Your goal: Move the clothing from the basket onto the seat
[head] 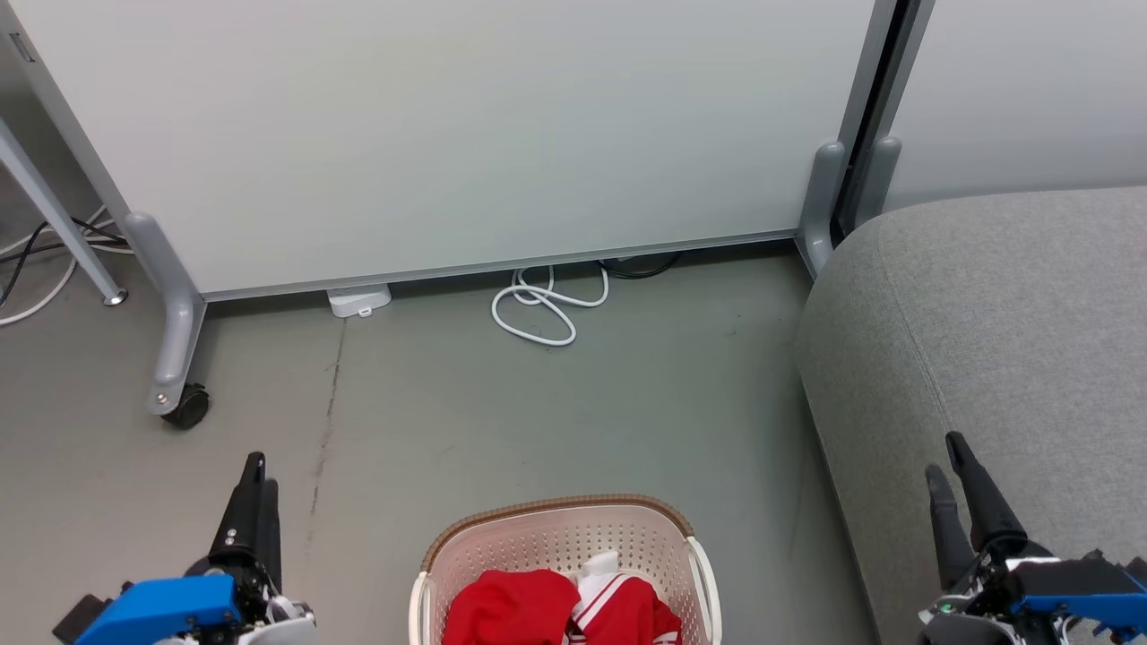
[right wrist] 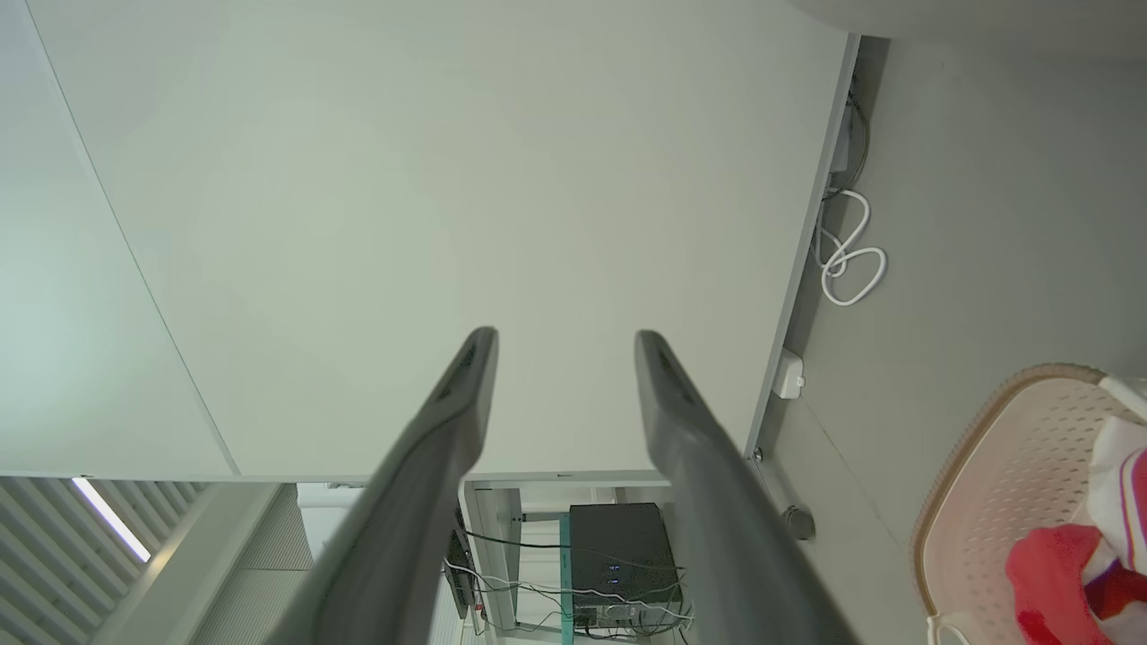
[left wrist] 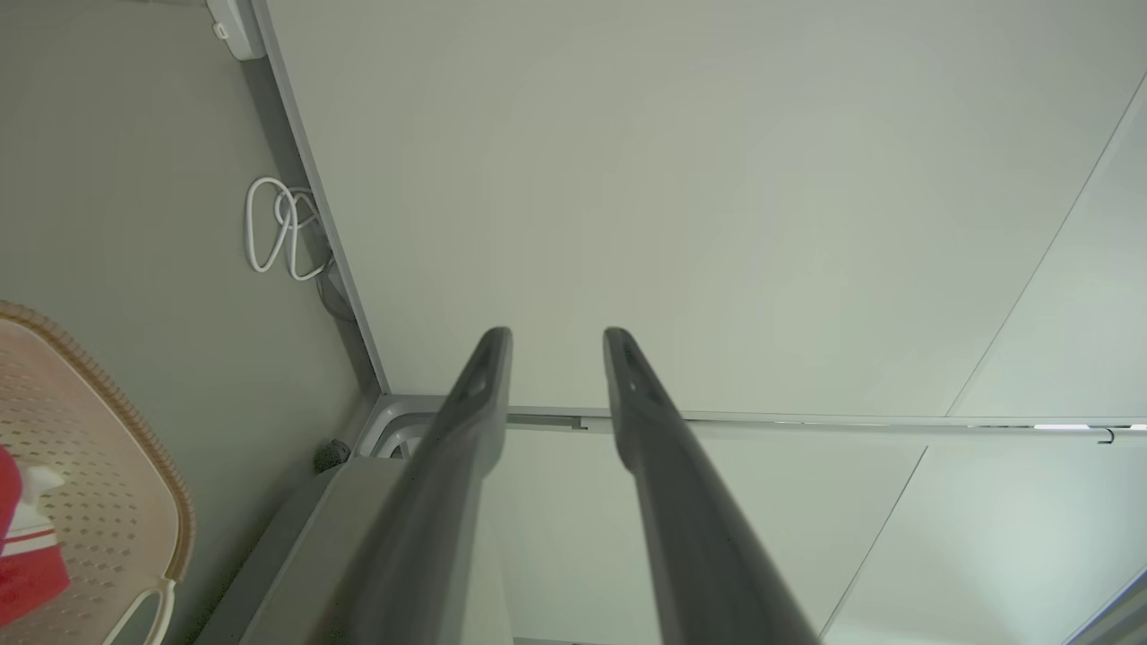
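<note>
- The left claw [head: 257, 466] hangs at the near left over the floor [head: 538, 412]. In its own wrist view the left claw [left wrist: 556, 339] has its two dark fingers parted by a moderate gap, with nothing between them and nothing touched.
- The right claw [head: 943, 455] hangs at the near right, above the near edge of the seat [head: 1004, 313]. In its wrist view the right claw [right wrist: 566, 336] stands a little wider than the left, empty and touching nothing.
- Between the two claws, at the near middle, the basket [head: 556, 507] stands on the floor, well apart from both.
- The clothing [head: 511, 609] lies bunched inside the basket, red with a white piece and striped trim at its right.
- The seat fills the right side, from near to far, just right of the basket.
- Farther off, a coiled white cable [head: 538, 309] and a small white box [head: 358, 300] lie on the floor at the foot of a pale partition panel [head: 448, 134].
- A black caster [head: 186, 408] carries the panel's left leg.
</note>
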Tool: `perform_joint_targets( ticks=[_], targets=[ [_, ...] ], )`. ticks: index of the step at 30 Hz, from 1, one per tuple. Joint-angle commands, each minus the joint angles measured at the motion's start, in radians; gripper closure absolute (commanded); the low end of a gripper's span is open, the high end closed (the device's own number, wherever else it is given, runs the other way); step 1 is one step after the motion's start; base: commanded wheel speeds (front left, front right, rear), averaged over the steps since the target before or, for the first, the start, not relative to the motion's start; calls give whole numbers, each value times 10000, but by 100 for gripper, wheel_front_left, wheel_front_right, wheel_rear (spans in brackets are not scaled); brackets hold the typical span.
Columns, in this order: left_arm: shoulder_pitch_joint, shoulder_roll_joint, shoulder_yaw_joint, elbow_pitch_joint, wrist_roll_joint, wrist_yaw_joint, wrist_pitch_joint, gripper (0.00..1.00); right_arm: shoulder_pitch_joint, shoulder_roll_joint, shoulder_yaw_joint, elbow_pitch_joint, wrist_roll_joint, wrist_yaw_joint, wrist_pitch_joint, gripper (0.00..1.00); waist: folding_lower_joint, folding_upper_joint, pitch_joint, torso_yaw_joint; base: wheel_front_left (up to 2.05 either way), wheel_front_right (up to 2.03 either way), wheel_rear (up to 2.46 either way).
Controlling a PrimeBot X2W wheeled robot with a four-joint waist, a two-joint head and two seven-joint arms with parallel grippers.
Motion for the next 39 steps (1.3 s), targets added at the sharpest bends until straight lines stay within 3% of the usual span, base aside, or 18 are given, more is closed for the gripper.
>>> perform_joint_targets(
  ticks=[1,8,14,24,39],
  targets=[
    [-4,0,-8,-4,2,0,-9,0,-3,-2,11,-10,0,0,-11,0,0,-1,0,0,0,0,0],
    [105,-20,-239,1,136,0,-315,0,81,4,318,12,-172,0,-323,0,0,-1,2,-3,0,0,0],
    [66,-9,-366,-63,776,39,-606,0,25,-4,475,35,-1161,3,-613,0,0,-1,9,-5,0,0,0],
    [33,11,-762,-231,3209,241,-1095,0,-27,-18,583,-132,-3993,7,-1098,0,0,-1,40,7,0,0,0],
    [21,125,-1239,-425,6539,323,-1667,0,3,-37,816,-340,-6755,13,-1674,0,0,-1,56,41,0,0,0]
  ],
)
